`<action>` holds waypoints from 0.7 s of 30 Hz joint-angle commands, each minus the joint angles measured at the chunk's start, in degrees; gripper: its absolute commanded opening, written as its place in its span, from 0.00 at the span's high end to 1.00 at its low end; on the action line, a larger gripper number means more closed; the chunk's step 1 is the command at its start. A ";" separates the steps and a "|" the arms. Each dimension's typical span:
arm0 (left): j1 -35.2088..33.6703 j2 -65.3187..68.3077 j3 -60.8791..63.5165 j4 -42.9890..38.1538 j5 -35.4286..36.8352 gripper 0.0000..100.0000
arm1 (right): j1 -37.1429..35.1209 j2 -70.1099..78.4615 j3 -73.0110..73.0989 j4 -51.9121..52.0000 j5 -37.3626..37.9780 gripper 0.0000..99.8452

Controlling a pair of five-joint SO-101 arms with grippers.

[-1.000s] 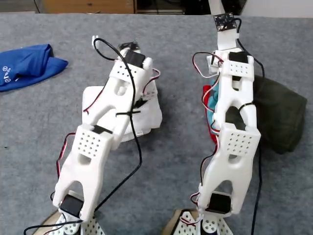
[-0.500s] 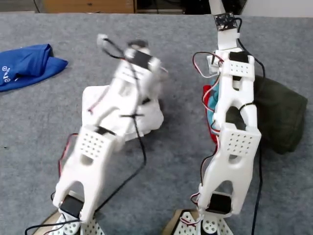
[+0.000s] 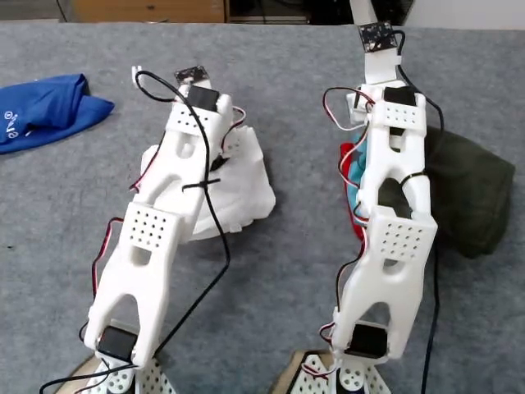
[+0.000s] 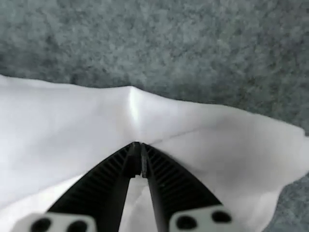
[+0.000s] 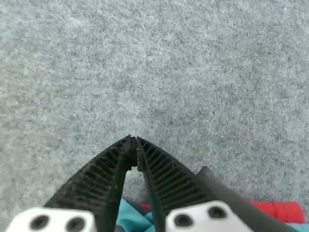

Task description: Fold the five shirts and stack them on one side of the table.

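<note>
White shirt (image 3: pixel 250 193) half-hidden under left arm (image 3: pixel 156 234).

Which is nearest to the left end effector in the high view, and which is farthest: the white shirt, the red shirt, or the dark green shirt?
1. The white shirt: pinched in the left end effector, under the left arm.
2. The red shirt: to the right, its edge beside the right arm.
3. The dark green shirt: farther right, past the right arm.

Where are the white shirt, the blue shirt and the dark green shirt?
white shirt (image 3: pixel 250 189), high view, bare cloth near its edge
blue shirt (image 3: pixel 49 107), high view, middle of the crumpled cloth
dark green shirt (image 3: pixel 476 193), high view, middle of its visible part
</note>
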 commanded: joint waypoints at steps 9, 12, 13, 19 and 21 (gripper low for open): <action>4.04 -1.01 -11.96 3.96 -1.05 0.98 | 0.22 -0.40 -0.75 -1.14 -0.35 1.00; 5.36 -0.57 -11.78 3.96 -1.41 0.98 | 0.22 -0.40 -0.75 -1.14 -0.35 1.00; 5.89 -0.57 -10.99 3.96 -1.41 0.98 | 0.22 -0.40 -0.75 -1.14 -0.35 1.00; 6.95 -1.01 -7.91 3.96 -1.49 0.98 | 0.31 -0.40 -0.75 -1.23 -0.35 1.00; 6.77 -1.10 -7.12 3.96 -3.96 0.98 | 0.31 -0.40 -0.75 -1.23 -0.35 1.00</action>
